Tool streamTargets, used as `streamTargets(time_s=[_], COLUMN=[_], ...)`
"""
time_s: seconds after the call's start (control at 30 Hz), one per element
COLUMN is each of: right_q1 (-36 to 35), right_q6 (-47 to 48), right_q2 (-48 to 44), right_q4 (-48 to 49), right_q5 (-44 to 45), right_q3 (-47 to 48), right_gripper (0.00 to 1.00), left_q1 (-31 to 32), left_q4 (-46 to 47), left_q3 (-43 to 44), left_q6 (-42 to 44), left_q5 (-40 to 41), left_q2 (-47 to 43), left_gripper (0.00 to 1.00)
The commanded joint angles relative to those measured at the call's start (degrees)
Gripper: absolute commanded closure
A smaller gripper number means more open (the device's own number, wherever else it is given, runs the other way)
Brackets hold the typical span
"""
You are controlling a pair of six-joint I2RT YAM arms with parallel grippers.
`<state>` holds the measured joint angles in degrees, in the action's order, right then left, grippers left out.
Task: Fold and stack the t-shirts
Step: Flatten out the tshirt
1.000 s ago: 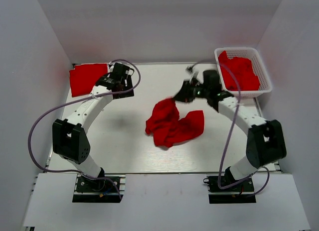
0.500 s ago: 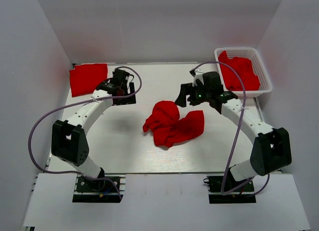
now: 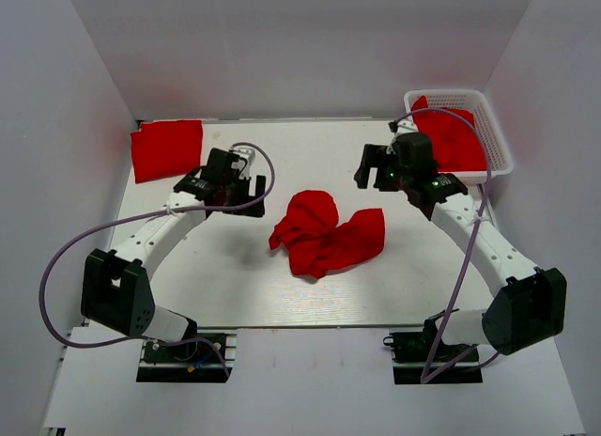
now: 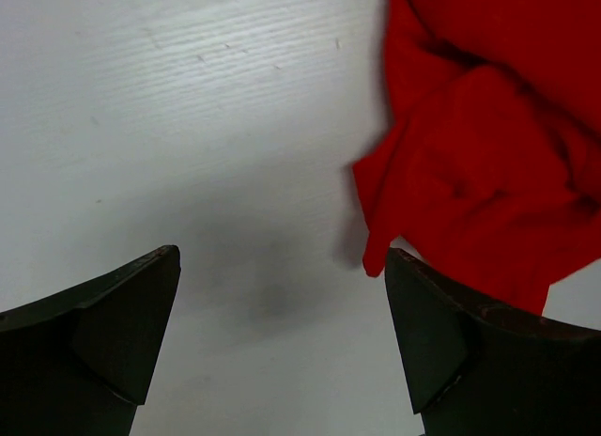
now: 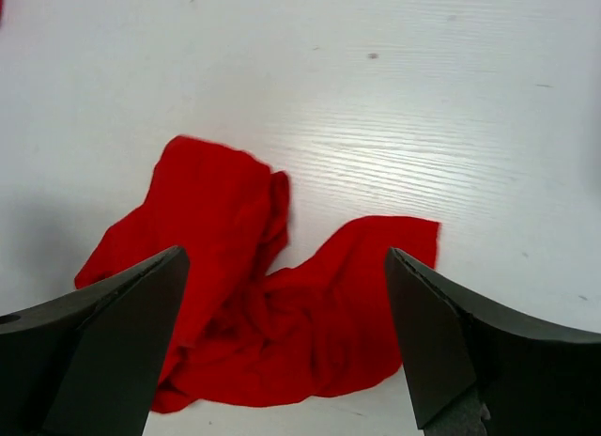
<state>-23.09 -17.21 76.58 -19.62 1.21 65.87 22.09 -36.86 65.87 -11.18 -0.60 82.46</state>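
Since a second ago, the right gripper (image 3: 369, 166) has let go of the crumpled bright red cloth t-shirt (image 3: 324, 234) and drawn back toward the far right corner of the white wood-grain table (image 3: 235, 286). The shirt has slumped into a low heap at the table's middle. The left gripper (image 3: 252, 187) has left the folded red t-shirt (image 3: 167, 149) at the far left corner and swung inward, nearer the heap.

Both arms reach forward with elbows bent outward. Each gripper is tilted down toward the heap from its own side, fingers spread wide, holding nothing.

More red t-shirts (image 3: 455, 140) lie in the white plastic lattice basket (image 3: 500, 163) at the far right corner. The right arm's cable crosses them, and their number cannot be told. The left wrist view cuts the heap off at its right edge.
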Motion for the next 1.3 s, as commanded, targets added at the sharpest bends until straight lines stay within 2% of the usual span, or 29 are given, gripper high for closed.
streamTargets(time_s=[0.0,0.17,0.43,0.57,0.63,0.73,0.87,0.9,0.93,1.0,1.1,1.2,1.23,1.27], right_q1=[1.1,3.1,5.9,7.4,7.6,8.4,9.1,9.3,9.4,9.6,10.2,10.4,10.5,10.3], right_q6=[-5.4,-9.6,-9.8,-9.2,-8.7,-8.3,-8.0,-7.9,-7.9,-7.8,-7.4,-6.9,-6.4,-6.2], right_q2=[-2.8,-0.8,2.3,3.8,4.4,5.1,5.8,5.8,6.0,6.1,6.1,6.0,6.3,6.5], right_q4=[-2.1,-9.4,-12.3,-12.3,-12.4,-12.8,-13.0,-13.0,-13.1,-13.3,-13.4,-12.9,-13.1,-12.8], right_q5=[11.9,16.4,13.5,11.7,10.8,10.0,8.5,8.3,8.1,8.2,8.0,7.5,7.1,6.0], right_q3=[-0.2,0.4,-0.1,0.0,0.1,0.2,0.1,0.1,0.1,0.1,0.3,0.1,0.1,-0.1], right_gripper=[0.10,0.10,0.10,0.10,0.10,0.10,0.10,0.10,0.10,0.10,0.10,0.10,0.10,0.10], left_q1=[1.0,2.6,5.2,5.7,5.7,5.7,5.7,5.7,5.7,5.7,5.7,5.7,5.7,5.7], left_q4=[4.2,6.9,12.1,9.6,9.6,12.4,13.1,13.1,13.1,13.7,13.7,14.4,15.0,15.7], left_q3=[-4.2,-9.1,-12.4,-9.5,-8.9,-8.9,-8.4,-7.9,-7.9,-7.9,-8.4,-7.9,-7.9,-7.9], left_q6=[4.1,7.4,9.2,9.9,9.9,9.9,10.5,10.5,10.5,11.0,11.0,11.0,10.4,10.4], left_q5=[-11.1,-17.5,-19.9,-17.8,-17.8,-21.3,-21.4,-21.4,-21.4,-22.0,-22.7,-23.8,-23.8,-23.2], left_q2=[-2.6,-0.7,1.3,7.1,8.3,8.9,8.9,8.9,8.9,9.6,10.8,10.8,10.8,10.8], left_gripper=[0.00,0.00,0.00,0.09,0.11,0.16,0.35,0.47,0.52,0.61,0.70,0.95,1.00,1.00])
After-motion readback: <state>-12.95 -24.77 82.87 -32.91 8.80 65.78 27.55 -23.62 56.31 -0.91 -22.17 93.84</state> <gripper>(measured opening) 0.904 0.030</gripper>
